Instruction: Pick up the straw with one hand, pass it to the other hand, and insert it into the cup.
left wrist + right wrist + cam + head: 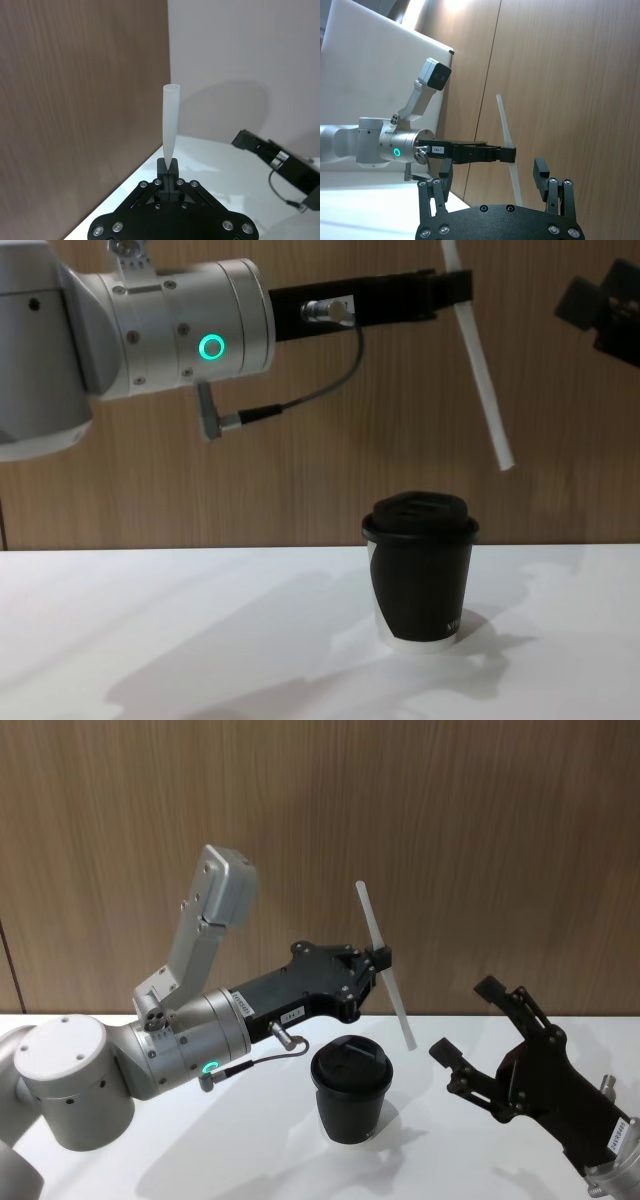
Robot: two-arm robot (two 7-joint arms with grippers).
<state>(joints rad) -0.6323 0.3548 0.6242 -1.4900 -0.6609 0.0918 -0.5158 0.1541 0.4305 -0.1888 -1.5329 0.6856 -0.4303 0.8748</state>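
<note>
The white straw (384,963) hangs tilted in the air, clamped near its middle by my left gripper (382,962), the one with the silver wrist and green ring light. The straw's lower end (503,460) floats above and to the right of the black lidded cup (420,570), clear of the lid. From the left wrist, the straw (170,125) rises out of the shut fingers. My right gripper (463,1024), plain black, stands open to the right of the cup (350,1088) with nothing in it. The right wrist view shows the straw (507,150) beyond its spread fingers (541,176).
The cup stands on a white table (250,1160) in front of a brown wood-panelled wall (480,840). A grey cable (300,400) loops under the left wrist.
</note>
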